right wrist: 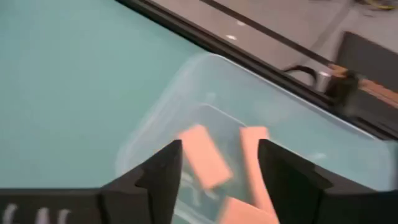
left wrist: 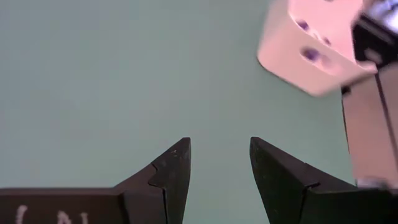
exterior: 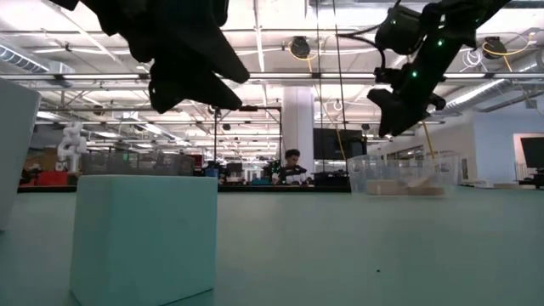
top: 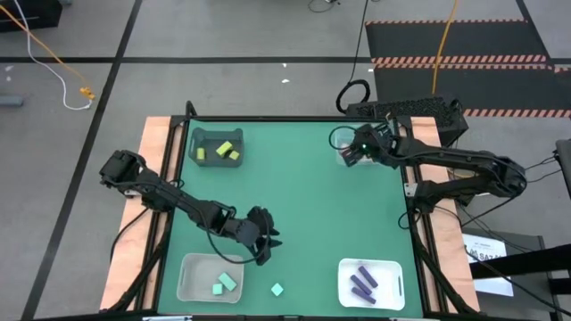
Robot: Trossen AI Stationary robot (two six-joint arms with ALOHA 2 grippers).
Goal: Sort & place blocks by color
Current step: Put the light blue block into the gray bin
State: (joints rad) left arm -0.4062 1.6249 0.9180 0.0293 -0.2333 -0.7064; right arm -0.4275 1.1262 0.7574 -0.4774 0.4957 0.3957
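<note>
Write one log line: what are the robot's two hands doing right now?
right gripper: open over clear bin, pink blocks inside | left gripper: open, empty, above table near loose teal block

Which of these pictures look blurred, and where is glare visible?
Right wrist view: the pink blocks and the clear bin are smeared. Left wrist view: the white bin is soft. Low view: ceiling lights glare; the near mint block looms large.

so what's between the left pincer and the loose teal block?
Nothing: in the high view, only bare green mat separates the left pincer, open and empty, from the teal block lying outside the bins.
</note>
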